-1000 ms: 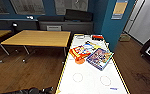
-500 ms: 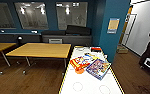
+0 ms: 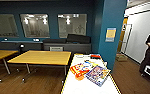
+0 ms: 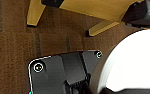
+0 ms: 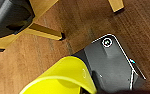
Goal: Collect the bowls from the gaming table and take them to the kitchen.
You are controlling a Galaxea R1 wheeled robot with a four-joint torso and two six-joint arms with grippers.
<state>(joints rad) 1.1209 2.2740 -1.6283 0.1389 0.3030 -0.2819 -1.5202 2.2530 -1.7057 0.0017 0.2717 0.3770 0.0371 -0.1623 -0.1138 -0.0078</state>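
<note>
bowls: one white [image 4: 131, 62], one yellow [image 5: 58, 77]

Wrist plate [image 4: 53, 72] was dark grey, rounded corners, pale-edged — round silver screw fittings at corners. Right wrist plate [image 5: 111, 65] the same — small cyan mark at edge.

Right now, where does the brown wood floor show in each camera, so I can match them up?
Head view: the brown floor spreads under the wooden table.
Left wrist view: floor behind the white bowl, with tan legs standing on it.
Right wrist view: floor behind the yellow bowl.
Shared landmark: tan wooden furniture on that floor.
</note>
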